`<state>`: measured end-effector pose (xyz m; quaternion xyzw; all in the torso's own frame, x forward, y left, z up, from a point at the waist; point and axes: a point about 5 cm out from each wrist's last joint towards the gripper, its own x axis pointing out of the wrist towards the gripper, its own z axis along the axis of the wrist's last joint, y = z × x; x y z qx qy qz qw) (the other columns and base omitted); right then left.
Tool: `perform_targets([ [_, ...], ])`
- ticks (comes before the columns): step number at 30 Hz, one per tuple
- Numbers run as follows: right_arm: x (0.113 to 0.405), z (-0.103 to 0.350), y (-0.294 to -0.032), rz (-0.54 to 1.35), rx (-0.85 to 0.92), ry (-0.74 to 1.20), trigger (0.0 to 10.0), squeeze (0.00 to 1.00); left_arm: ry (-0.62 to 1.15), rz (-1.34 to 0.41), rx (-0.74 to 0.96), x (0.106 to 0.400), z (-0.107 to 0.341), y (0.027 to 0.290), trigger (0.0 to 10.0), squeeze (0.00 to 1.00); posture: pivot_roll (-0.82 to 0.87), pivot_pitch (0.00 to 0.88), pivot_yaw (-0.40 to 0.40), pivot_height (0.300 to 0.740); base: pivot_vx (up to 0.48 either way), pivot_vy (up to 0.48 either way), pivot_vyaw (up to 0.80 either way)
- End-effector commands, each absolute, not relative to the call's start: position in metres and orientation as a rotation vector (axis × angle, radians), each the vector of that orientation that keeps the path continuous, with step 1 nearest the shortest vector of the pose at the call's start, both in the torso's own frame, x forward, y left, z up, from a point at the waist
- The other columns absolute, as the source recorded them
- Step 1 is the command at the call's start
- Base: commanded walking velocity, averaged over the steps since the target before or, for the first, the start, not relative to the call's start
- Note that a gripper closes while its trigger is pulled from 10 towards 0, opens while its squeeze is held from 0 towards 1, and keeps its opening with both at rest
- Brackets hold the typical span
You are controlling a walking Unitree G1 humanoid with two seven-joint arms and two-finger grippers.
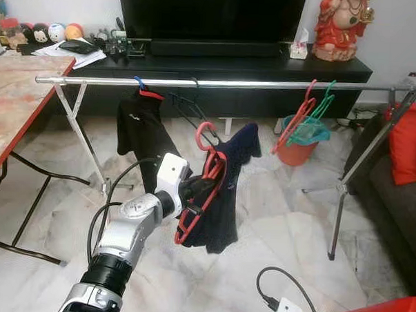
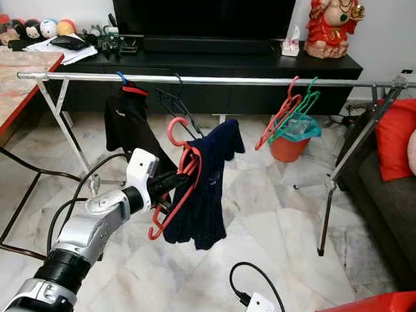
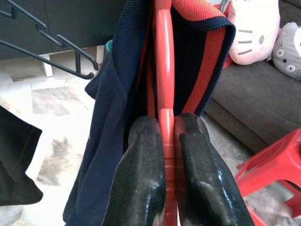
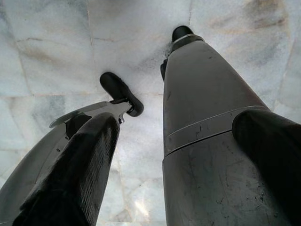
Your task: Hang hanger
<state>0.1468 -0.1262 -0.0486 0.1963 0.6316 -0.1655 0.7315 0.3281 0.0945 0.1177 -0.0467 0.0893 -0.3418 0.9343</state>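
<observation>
— At centre frame in the left eye view, what do you hold?
— Your left gripper clamps the red hanger with its navy shirt, below the rail.
— Left wrist view?
— Fingers pinch the hanger's bar.
— Right wrist view?
— Your right gripper spreads wide over marble floor.

The long silver metal clothes rail carries a black shirt at 10 o'clock, red and green plastic hangers at 2 o'clock.
</observation>
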Motion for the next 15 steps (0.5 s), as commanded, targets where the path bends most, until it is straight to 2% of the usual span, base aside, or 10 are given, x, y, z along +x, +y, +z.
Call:
perform_targets([
  [1,0.2684,0.1624,-0.0068,0.183,0.738,0.617,10.0,1.0,0.226,-0.796,-0.061,0.3196,0.1144,0.0875,10.0,0.0,-0.06,0.0,0.02,0.74,0.0,0.0,0.0],
  [15,0.2684,0.1624,-0.0068,0.183,0.738,0.617,10.0,1.0,0.226,-0.796,-0.061,0.3196,0.1144,0.0875,10.0,0.0,-0.06,0.0,0.02,0.74,0.0,0.0,0.0],
])
